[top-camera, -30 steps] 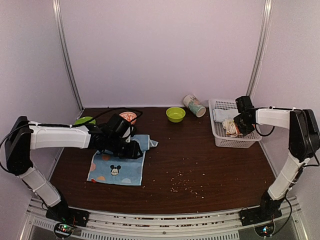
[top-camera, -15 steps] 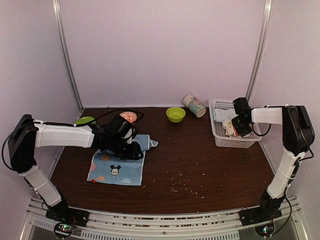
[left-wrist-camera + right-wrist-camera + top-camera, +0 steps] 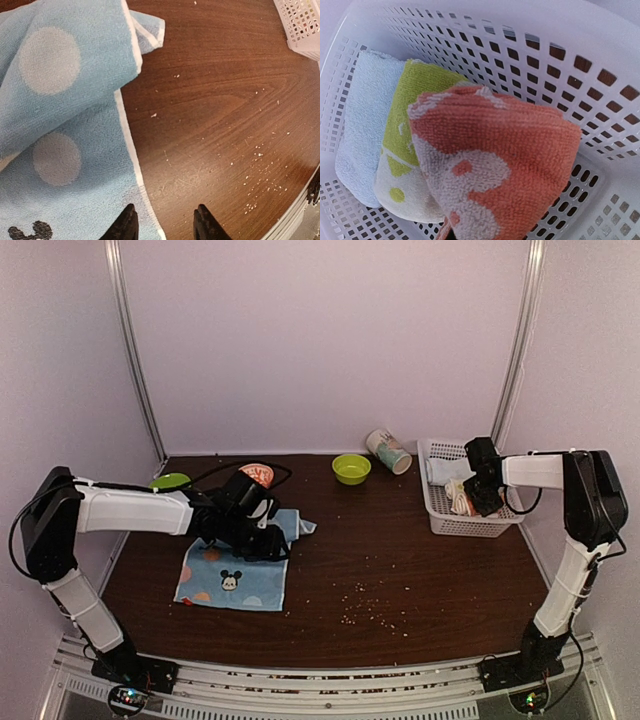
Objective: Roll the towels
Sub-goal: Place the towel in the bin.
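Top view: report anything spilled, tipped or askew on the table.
Pale crumbs lie scattered across the table near its front. A paper cup lies tipped on its side at the back. The blue towel is bunched along its far edge.

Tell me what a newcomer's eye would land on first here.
The light blue towel with the Mickey head lies spread on the left of the dark table, with the left gripper low over its edge, jaws apart. At the far right the orange towel sits bundled in the white basket against a yellow-green roll and a pale blue roll, with the right gripper closed on it.
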### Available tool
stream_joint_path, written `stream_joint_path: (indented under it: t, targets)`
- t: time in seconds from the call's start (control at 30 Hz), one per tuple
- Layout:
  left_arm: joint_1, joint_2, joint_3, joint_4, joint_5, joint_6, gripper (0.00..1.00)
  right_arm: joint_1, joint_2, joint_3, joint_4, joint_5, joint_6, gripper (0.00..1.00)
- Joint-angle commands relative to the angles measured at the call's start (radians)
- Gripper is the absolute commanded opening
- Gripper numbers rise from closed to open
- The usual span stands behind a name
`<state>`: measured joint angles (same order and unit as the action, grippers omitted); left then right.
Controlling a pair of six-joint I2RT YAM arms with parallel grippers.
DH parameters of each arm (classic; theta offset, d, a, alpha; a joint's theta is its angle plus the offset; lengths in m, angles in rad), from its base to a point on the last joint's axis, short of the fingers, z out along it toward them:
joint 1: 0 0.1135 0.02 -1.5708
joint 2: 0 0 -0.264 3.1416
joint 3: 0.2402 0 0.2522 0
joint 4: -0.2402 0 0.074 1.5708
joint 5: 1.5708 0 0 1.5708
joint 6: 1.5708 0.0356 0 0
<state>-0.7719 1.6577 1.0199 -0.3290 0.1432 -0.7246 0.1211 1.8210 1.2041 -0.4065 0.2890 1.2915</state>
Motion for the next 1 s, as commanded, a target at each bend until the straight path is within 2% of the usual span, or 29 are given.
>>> stream_joint_path:
  t: [0.0,0.1,0.33,0.77,0.97]
  targets:
    - [0.008,0.011,0.028,0.049,0.03,0.004,0.39,-0.003,-0.009,-0.009,-0.07,0.025,0.009,0.0]
    - [0.008,0.003,0.017,0.049,0.028,0.002,0.39,-0.004,0.011,0.015,-0.094,0.023,-0.015,0.0]
    - [0.009,0.023,0.025,0.06,0.044,-0.002,0.39,-0.004,0.007,0.011,-0.089,0.003,-0.027,0.37]
    - [0.008,0.027,0.015,0.068,0.055,0.001,0.39,-0.004,-0.035,0.017,-0.127,-0.03,-0.067,0.81]
    - [0.008,0.035,0.015,0.078,0.06,0.001,0.39,-0.005,-0.094,0.005,-0.156,-0.024,-0.109,0.89]
